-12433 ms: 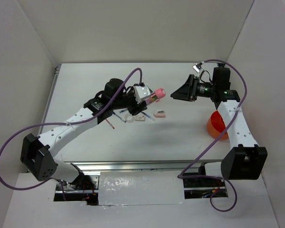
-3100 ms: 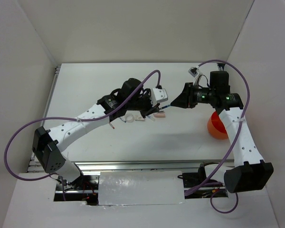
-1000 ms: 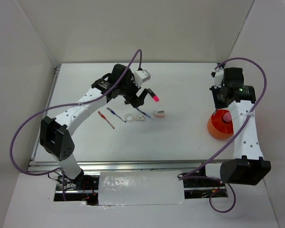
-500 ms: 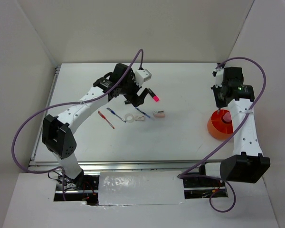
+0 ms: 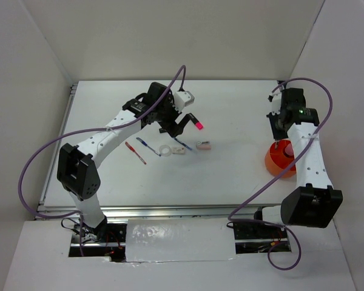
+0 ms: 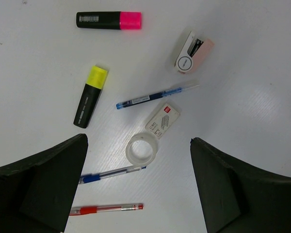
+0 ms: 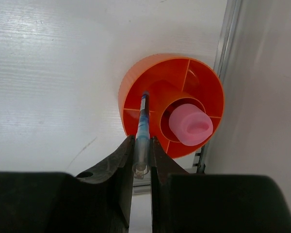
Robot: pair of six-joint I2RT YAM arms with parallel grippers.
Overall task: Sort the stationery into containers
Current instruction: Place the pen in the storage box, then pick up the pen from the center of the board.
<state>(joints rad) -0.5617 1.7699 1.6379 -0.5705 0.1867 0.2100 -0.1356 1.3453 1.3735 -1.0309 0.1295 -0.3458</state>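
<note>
Stationery: tape ring [image 6: 129,149] and rest loose on worktop [image 6: 242,73], mid-frame;
Orange cup [image 7: 131,92]: right edge; pink tube [image 7: 190,124] in centre;
Right gripper [image 7: 141,143]: clenched on blue pen [image 7: 143,121], tip at cup;
Left gripper [image 6: 138,141]: released, above loose items

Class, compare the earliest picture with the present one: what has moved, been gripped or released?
The pink tube left the left tool and now stands in the centre of the orange cup. The right tool swung from mid-table to above the cup, shut on a blue pen. The left tool is now open and empty. The tape ring and stapler stayed put.
</note>
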